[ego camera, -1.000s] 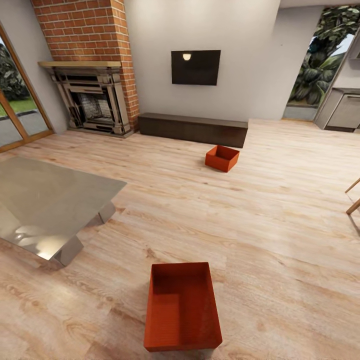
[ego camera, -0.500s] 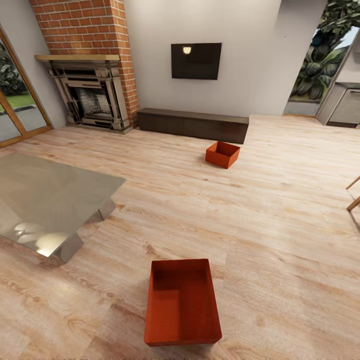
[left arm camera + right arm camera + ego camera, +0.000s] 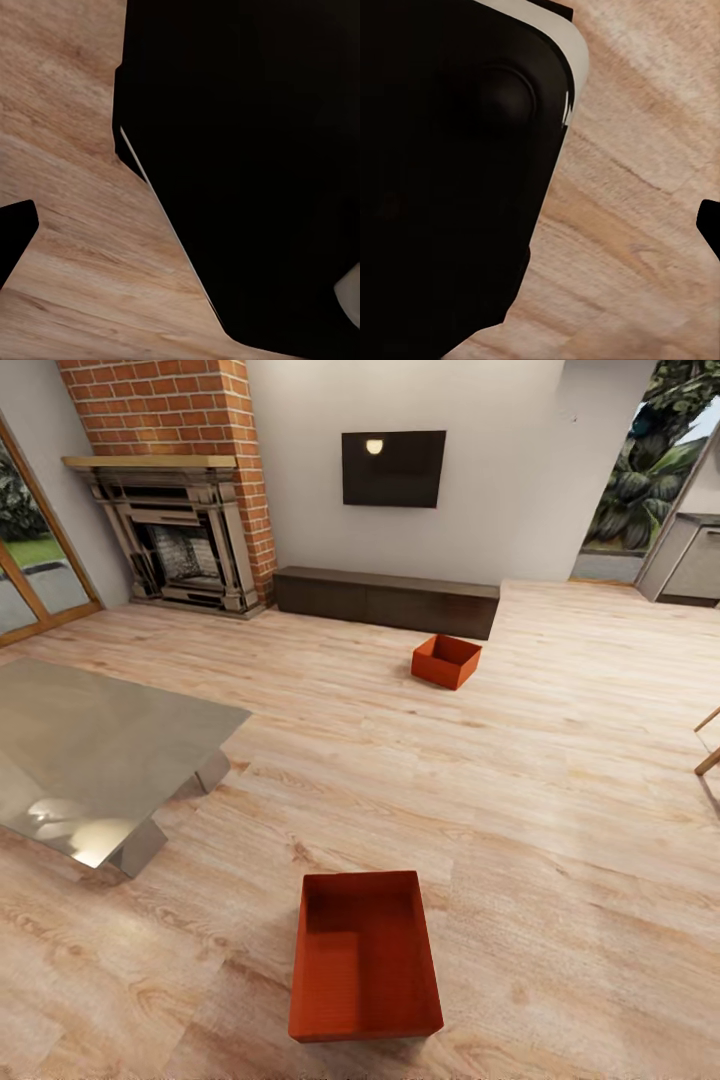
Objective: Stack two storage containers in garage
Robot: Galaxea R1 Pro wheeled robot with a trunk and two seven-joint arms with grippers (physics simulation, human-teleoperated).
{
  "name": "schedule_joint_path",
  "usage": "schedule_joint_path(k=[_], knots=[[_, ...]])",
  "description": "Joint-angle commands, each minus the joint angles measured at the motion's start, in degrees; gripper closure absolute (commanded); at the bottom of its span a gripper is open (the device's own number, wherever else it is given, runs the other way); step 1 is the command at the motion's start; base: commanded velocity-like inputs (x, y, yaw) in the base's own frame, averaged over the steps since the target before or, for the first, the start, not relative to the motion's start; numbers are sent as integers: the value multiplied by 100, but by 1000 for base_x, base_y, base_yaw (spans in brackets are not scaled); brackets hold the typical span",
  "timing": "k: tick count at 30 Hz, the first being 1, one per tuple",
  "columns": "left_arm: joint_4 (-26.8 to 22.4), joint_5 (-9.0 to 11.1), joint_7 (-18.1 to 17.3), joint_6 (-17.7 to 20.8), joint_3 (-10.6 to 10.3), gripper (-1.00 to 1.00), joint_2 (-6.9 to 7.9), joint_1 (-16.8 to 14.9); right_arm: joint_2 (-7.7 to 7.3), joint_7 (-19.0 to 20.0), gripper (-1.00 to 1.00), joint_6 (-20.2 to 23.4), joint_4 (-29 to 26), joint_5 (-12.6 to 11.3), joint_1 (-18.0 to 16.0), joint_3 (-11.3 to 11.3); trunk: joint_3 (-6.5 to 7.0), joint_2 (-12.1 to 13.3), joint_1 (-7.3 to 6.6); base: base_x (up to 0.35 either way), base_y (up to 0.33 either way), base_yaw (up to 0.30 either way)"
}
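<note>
Fingers: neither wrist view makes the fingers out clearly, so whether either gripper is released or clenched cannot be told; a dark robot body (image 3: 255,172) blocks much of the left wrist view and a dark, white-edged panel (image 3: 450,165) much of the right, with wood-plank floor (image 3: 67,225) beside each.
Near container: one orange-red storage container (image 3: 364,954) sits open-top on the planks, low in the head view.
Far container: the second storage container (image 3: 446,661) lies just before the low dark cabinet (image 3: 386,600).
Surroundings: a glossy metal table (image 3: 90,760) stands to the left; brick fireplace (image 3: 180,530) and wall TV (image 3: 393,468) lie beyond.
Right edge: wooden legs (image 3: 708,745) intrude.
</note>
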Motion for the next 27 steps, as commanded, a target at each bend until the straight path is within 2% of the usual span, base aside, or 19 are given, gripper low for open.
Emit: schedule_joint_path(k=[1,9,27], knots=[[-2,32,7,-3,2,-100,-1,-1,2,17,-100,-33,16,-59,-5,47,-13,-2,0,0,0,0],[-2,32,7,-3,3,-100,-1,-1,-5,17,-100,-69,16,-57,-5,18,-73,-2,0,0,0,0],[-2,32,7,-3,2,-100,-1,-1,-4,17,-100,-85,16,-59,-5,2,-75,-2,0,0,0,0]])
